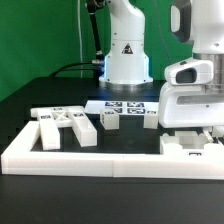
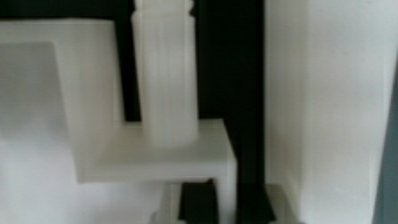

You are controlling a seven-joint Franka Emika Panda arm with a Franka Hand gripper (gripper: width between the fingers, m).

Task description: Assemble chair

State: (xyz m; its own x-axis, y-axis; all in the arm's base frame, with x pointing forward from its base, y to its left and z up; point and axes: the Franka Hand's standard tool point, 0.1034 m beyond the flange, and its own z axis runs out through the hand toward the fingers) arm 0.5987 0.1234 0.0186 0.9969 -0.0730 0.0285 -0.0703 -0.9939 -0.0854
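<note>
Chair parts [image 1: 62, 126] lie loose at the exterior view's left, none visibly joined. Gripper [image 1: 197, 135], jaws together, sits low at a white slab [image 1: 190, 147] on the right. We reckon nearly all joining remains.

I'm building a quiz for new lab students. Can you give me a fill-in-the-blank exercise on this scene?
1. The table is ___ in colour.
2. The loose chair parts are all ___.
3. The end effector is ___, not open.
4. The backdrop is ___.

Missing words: black; white; shut; green.
</note>
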